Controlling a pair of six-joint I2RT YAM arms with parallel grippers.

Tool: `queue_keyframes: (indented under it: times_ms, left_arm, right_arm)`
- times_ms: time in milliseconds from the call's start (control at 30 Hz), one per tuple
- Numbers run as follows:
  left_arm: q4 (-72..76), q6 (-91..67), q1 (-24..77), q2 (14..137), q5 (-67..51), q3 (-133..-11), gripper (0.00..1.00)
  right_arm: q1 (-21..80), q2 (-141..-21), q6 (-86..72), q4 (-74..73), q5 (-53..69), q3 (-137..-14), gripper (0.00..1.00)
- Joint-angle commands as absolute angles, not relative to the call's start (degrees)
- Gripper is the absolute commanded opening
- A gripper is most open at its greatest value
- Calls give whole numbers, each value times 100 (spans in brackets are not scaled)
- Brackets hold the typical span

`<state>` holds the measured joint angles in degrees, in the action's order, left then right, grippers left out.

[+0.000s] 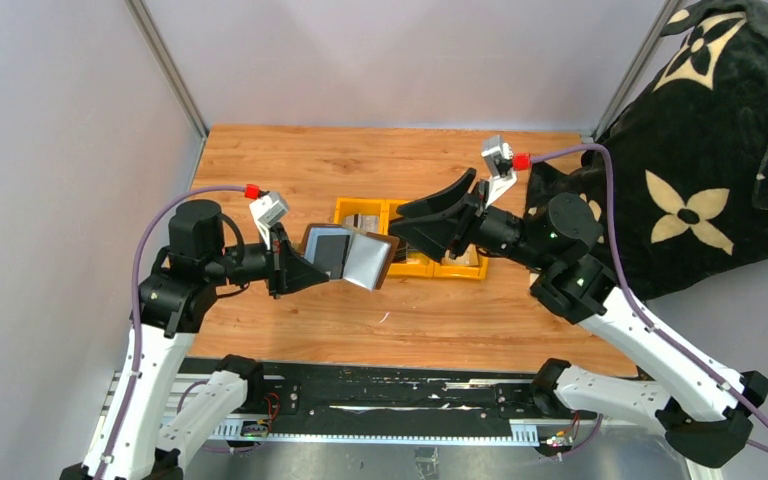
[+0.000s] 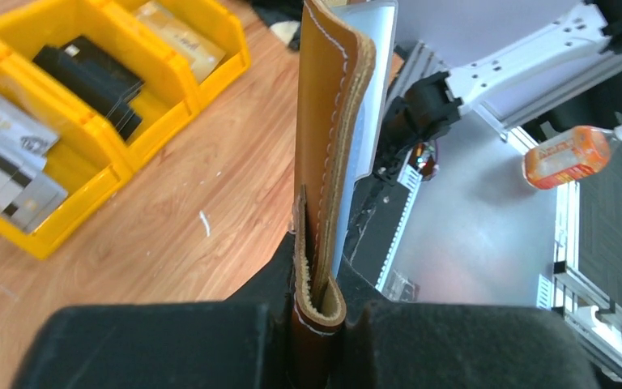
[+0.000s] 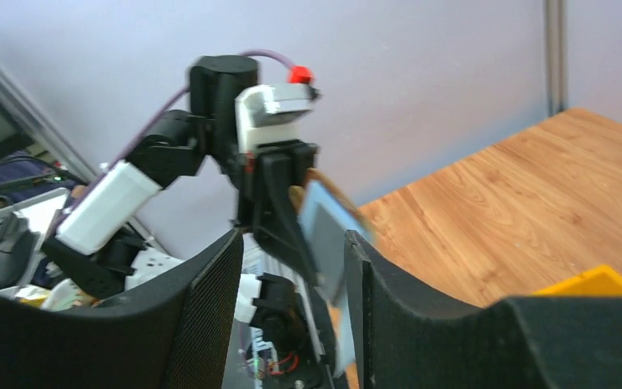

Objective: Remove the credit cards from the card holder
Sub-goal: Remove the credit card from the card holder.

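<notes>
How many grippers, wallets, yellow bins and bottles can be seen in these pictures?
Grippers: 2 (left gripper, right gripper)
Wallet: 1
Yellow bin: 1
Bottle: 1
Total: 5

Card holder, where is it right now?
In the top view the card holder is held open above the table, clamped in the left hand, just in front of the yellow bin, with the open right hand to its right.

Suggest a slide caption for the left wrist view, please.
Left gripper clamps the brown card holder on edge, with cards lying in the yellow bin beyond.
</notes>
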<state>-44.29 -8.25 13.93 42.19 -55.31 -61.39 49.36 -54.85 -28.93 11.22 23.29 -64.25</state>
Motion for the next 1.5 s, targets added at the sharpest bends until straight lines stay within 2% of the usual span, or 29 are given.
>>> queue_keyframes:
  times_ms: [0,200,567,733,833,1033,1233,1333,1467]
  left_arm:
    - [-4803,-644,1371,4430,-4925,-6401,0]
    - [-4776,-661,1371,4428,-4812,-6449,0]
    - [-4802,-694,1371,4388,-5597,-6640,0]
    - [-4790,-712,1371,4333,-5965,-6592,9]
    - [-4815,-705,1371,4280,-5859,-6602,11]
    - [-4954,-642,1369,4332,-5792,-6646,13]
    - [-5073,-598,1371,4444,-5770,-6682,15]
    - [-5073,-553,1371,4417,-5750,-6689,18]
    - [-5073,-545,1371,4407,-5514,-6692,32]
  right_arm:
    - [4902,-5638,-3397,999,2806,-6532,52]
    - [5260,-6518,-4066,1451,3515,-6335,51]
    - [5247,-7048,-3847,1321,3231,-6256,53]
    - [5225,-7204,-4019,1615,3402,-6295,53]
    - [5229,-7273,-4312,2172,3704,-6267,48]
    - [5229,-7351,-4969,3228,4168,-6061,25]
    - [5238,-7402,-5319,3729,4346,-5907,9]
    - [5245,-7475,-5685,4317,4430,-5742,7]
    - [5309,-7491,-5761,4548,4482,-5728,7]
